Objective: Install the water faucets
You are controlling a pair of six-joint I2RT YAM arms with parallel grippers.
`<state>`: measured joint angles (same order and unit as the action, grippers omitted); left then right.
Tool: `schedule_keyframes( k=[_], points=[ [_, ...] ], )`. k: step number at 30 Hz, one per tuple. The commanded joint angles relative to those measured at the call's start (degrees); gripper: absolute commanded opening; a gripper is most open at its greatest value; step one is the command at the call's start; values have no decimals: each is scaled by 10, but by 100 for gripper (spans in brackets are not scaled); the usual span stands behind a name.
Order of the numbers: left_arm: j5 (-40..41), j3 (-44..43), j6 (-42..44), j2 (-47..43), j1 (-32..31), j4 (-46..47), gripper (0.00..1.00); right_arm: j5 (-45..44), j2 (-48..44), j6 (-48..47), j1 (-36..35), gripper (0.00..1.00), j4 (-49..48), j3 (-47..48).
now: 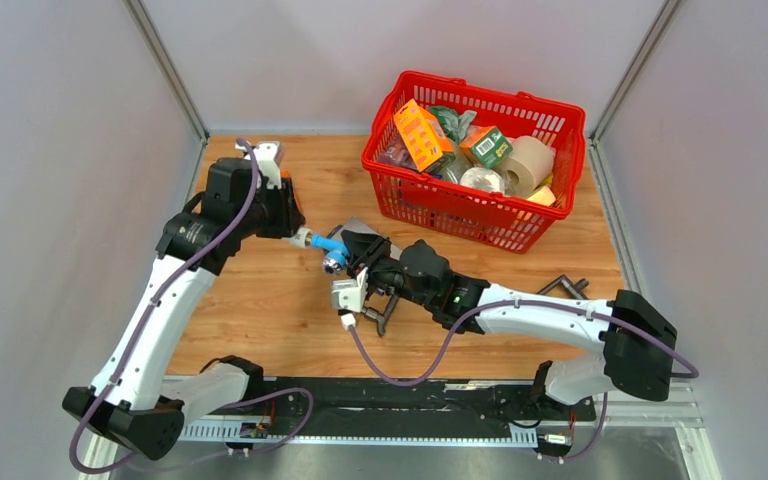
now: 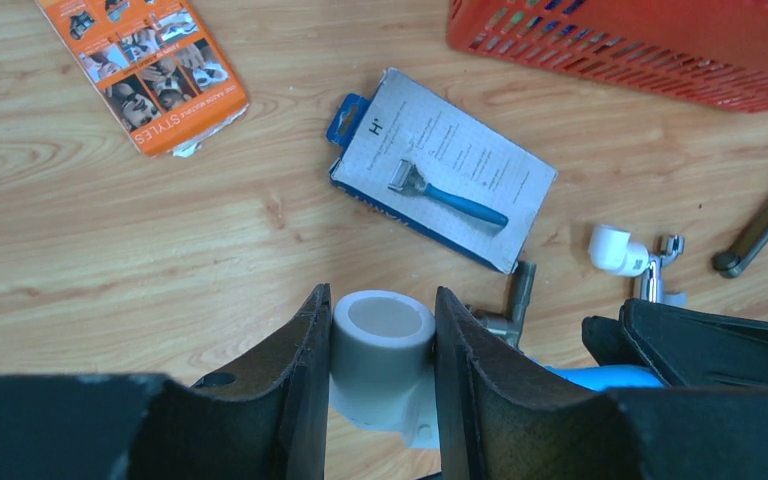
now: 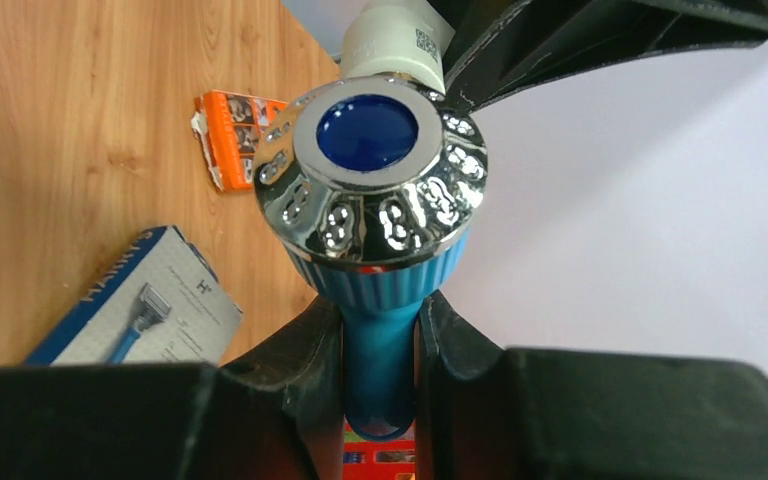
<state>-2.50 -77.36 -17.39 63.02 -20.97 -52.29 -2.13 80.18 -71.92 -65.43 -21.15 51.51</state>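
Note:
The light-blue water faucet (image 1: 328,246) hangs in the air between both grippers, above the wooden table. My left gripper (image 1: 296,230) is shut on its white end fitting (image 2: 381,345), pads pressed on both sides. My right gripper (image 1: 352,258) is shut on the faucet's blue stem (image 3: 380,350). The faucet's chrome-rimmed knob with a blue centre (image 3: 370,170) faces the right wrist camera. The white fitting (image 3: 395,45) shows behind it, beside a left-gripper finger (image 3: 560,40). In the left wrist view the blue body (image 2: 600,377) runs right from the fitting.
A red basket (image 1: 475,165) full of goods stands at the back right. On the table lie a boxed razor (image 2: 440,180), an orange packet (image 2: 145,70), a dark grey metal tap (image 2: 515,300), a chrome tap with a white elbow (image 2: 620,250) and dark metal parts (image 1: 565,287).

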Motion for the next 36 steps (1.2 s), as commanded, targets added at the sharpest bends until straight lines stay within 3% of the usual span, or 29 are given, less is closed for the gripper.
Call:
schedule_keyframes(
  k=[1,15,22,26,32,34,35,36],
  points=[
    [-108,31,-112,-41,-20,142,0,88,5,110,-10,0,-6,46],
    [-88,153,-169,-143,-40,325,0,119,13,388,5,0,17,88],
    [-70,172,-153,-165,-56,349,0,149,17,548,18,0,23,106],
    [-64,195,-152,-181,-57,368,0,153,18,600,23,0,11,102],
    [2,192,-163,-199,-57,346,0,103,22,591,28,0,-20,56],
    [23,176,-172,-204,-58,312,21,86,22,588,35,0,-45,31],
    [43,163,-182,-203,-58,302,27,74,20,582,37,0,-58,19],
    [58,155,-186,-204,-58,278,43,64,21,573,38,0,-71,6]
  ],
)
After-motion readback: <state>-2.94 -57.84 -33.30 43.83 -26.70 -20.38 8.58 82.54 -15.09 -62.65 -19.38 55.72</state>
